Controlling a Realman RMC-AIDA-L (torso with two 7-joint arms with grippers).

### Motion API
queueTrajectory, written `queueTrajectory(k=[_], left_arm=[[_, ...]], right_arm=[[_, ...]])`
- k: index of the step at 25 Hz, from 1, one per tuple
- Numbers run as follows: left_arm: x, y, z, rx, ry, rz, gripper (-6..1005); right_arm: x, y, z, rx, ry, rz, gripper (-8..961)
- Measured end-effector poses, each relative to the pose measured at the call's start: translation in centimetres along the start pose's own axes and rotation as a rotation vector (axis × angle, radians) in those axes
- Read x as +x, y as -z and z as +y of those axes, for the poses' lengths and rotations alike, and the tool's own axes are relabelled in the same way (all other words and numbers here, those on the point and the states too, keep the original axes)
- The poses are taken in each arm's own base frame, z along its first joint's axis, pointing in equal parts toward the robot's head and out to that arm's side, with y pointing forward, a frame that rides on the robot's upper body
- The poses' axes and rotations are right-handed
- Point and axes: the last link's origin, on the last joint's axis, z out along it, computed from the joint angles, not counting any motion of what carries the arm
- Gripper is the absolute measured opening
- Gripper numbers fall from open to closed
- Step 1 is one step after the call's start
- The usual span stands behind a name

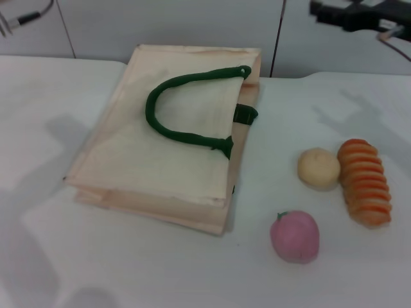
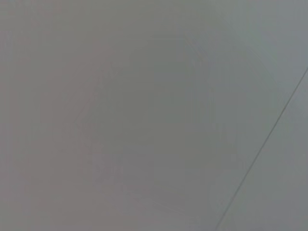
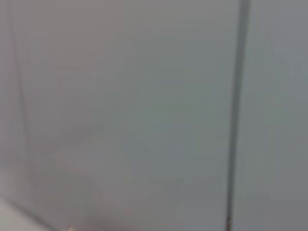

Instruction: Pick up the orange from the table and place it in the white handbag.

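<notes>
The white handbag (image 1: 167,141) lies flat on the table (image 1: 128,269), left of centre in the head view, with its dark green handle (image 1: 186,109) resting on top. The orange is out of view in every picture. My right gripper (image 1: 347,16) is held high at the back right, far above and behind the food. Only a small part of my left gripper (image 1: 9,25) shows, at the back left corner, with a cable. Both wrist views show only plain grey wall panels with seams.
On the right of the table sit a pink round fruit with a green stem (image 1: 295,236), a cream round bun (image 1: 318,169) and a ridged orange-and-cream loaf (image 1: 365,182). Grey cabinet panels (image 1: 192,19) stand behind the table.
</notes>
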Motion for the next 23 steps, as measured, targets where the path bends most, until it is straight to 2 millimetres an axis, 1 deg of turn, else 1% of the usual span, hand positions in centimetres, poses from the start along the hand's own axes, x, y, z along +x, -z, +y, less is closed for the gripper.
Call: queueTrajectory(k=[2, 4, 10, 17, 23], left_arm=[[-1.3, -0.1, -0.2, 0.018, -0.034, 0.025, 561], [-2.2, 0.1, -0.5, 0.037, -0.065, 0.057, 561], [-5.3, 0.7, -1.4, 0.128, -0.179, 0.121, 561], [-8.3, 0.4, -1.9, 0.178, -0.269, 0.140, 561], [-10.7, 0.7, -1.8, 0.211, -0.384, 0.180, 561]], right_arm=[[0.5, 1.2, -0.6, 0.027, -0.023, -0.079, 886], [1.0, 2.6, -1.1, 0.051, -0.031, -0.159, 886], [3.2, 5.0, -1.4, 0.108, -0.021, -0.296, 886], [5.5, 7.1, -0.9, 0.213, 0.042, -0.438, 886], [7.2, 8.3, -1.1, 0.327, 0.057, -0.466, 886]])
